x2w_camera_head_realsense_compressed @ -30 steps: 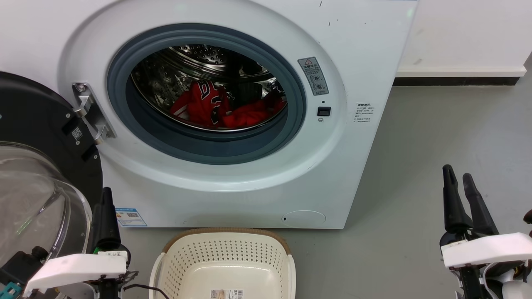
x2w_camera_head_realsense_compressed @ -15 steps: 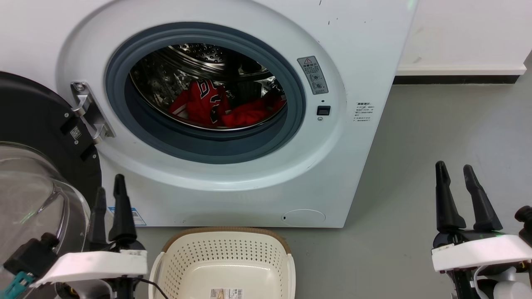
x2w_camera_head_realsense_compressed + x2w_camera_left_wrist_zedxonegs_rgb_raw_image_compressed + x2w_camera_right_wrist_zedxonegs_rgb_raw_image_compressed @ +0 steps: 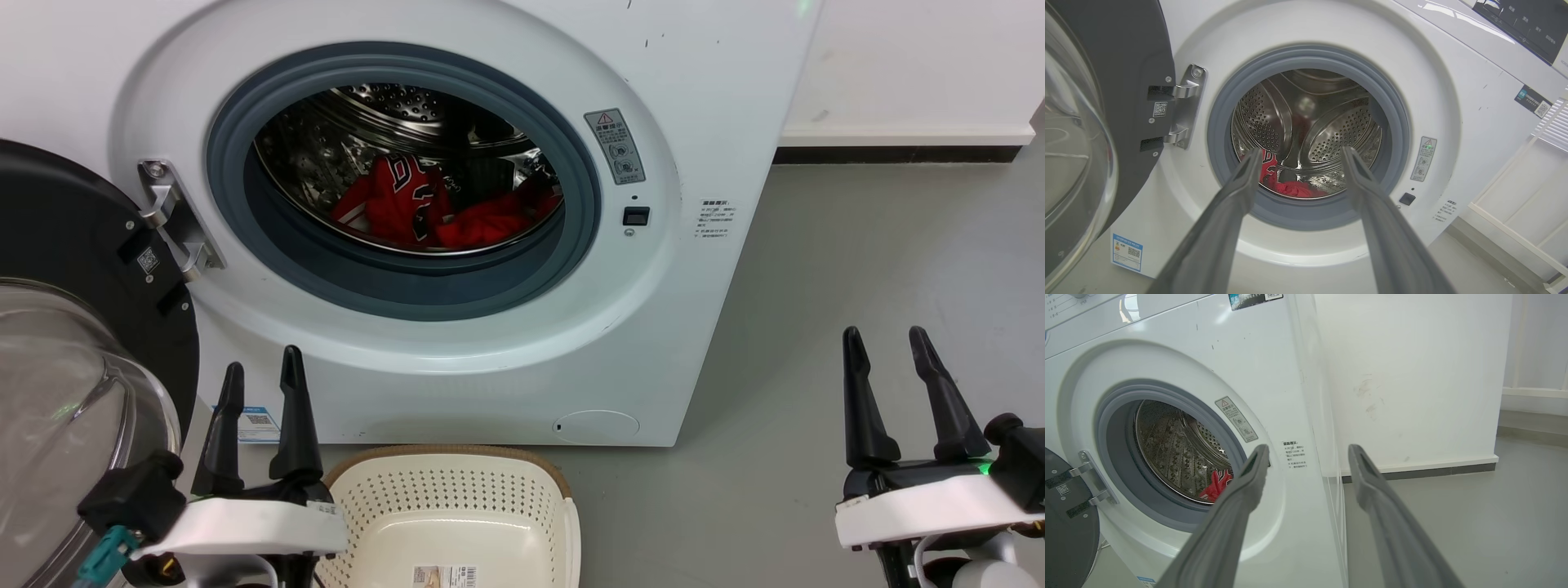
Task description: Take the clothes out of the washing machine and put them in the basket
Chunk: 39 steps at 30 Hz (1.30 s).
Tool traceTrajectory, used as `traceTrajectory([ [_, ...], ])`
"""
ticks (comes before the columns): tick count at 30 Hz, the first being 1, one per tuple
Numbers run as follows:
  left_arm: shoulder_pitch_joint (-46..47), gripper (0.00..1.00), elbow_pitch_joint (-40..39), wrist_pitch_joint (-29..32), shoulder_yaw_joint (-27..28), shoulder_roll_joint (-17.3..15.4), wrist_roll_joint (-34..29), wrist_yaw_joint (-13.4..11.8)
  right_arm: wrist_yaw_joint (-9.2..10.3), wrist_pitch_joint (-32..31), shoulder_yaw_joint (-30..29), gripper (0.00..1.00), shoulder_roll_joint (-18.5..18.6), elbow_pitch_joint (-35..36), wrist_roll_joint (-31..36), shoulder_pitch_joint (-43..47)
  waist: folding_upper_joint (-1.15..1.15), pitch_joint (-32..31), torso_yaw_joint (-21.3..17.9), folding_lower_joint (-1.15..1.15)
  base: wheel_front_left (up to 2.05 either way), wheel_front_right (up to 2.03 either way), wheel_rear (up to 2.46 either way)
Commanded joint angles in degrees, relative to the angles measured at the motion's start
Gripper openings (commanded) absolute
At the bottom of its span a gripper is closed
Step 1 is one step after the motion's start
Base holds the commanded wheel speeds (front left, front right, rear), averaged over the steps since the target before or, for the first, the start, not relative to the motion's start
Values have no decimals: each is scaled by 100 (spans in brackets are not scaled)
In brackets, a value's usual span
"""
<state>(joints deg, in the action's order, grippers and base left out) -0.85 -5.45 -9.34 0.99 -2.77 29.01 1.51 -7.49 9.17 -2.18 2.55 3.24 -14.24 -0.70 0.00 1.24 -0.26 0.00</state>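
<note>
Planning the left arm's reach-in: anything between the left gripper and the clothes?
Nothing visible. The door is swung open leftward, clear of the porthole; the open left gripper faces the drum, where the clothes lie at the bottom.

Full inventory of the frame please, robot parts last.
washing machine: 1, white, centre, porthole open
door: 1, black rim with clear glass, swung open at left
clothes: 2 it seems, red, bottom of the steel drum
basket: 1, cream with brown rim, on floor before the machine
floor: 1, grey, right side
wall: 1, white, upper right
left hand: 1, dark fingers, lower left, open
right hand: 1, dark fingers, lower right, open
</note>
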Motion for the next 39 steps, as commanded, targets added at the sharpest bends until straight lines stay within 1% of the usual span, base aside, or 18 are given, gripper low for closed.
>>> traceTrajectory([
  [1, -14, 100, -11, -51, -32, -12, -187, -86, 0, 68, 0, 100, 35, 47, 209, 26, 0, 1, 4, 0, 0, 0, 0],
  [7, -70, 100, 292, -131, -235, -12, -577, -125, 0, 150, 18, 100, 36, -18, 567, 51, 0, -3, 2, 0, 0, 0, 0],
  [10, -79, 100, 382, -172, -338, -12, -818, -62, 0, 189, 32, 100, 37, -66, 756, 106, 0, -6, 2, 0, 0, 0, 0],
  [16, -138, 100, 783, -250, -473, -12, -1287, -58, 0, 267, 28, 100, 38, -264, 1111, 153, 0, -22, -13, 0, 0, 0, 0],
  [19, -108, 100, 847, -284, -521, -12, -1530, -104, 0, 302, 39, 100, 39, -306, 1295, 168, 0, -23, -23, 0, 0, 0, 0],
  [24, -106, 100, 723, -344, -614, -35, -1927, -242, 1, 361, 41, 100, 40, -314, 1607, 195, 0, -17, -31, 0, 0, 0, 0],
  [29, -151, 100, 677, -411, -784, -122, -2242, -344, 1, 428, 102, 100, 42, -314, 1827, 194, 0, -28, -41, 0, 0, 0, 0],
  [34, -170, 100, 961, -468, -921, -134, -2353, -205, 1, 483, 191, 100, 42, -388, 1929, 241, 0, -47, -47, 0, 0, 0, 0],
  [39, -147, 100, 1012, -518, -901, -112, -2451, -136, 1, 535, 244, 100, 43, -592, 1971, 282, 0, -50, -48, 0, 0, 0, 0],
])
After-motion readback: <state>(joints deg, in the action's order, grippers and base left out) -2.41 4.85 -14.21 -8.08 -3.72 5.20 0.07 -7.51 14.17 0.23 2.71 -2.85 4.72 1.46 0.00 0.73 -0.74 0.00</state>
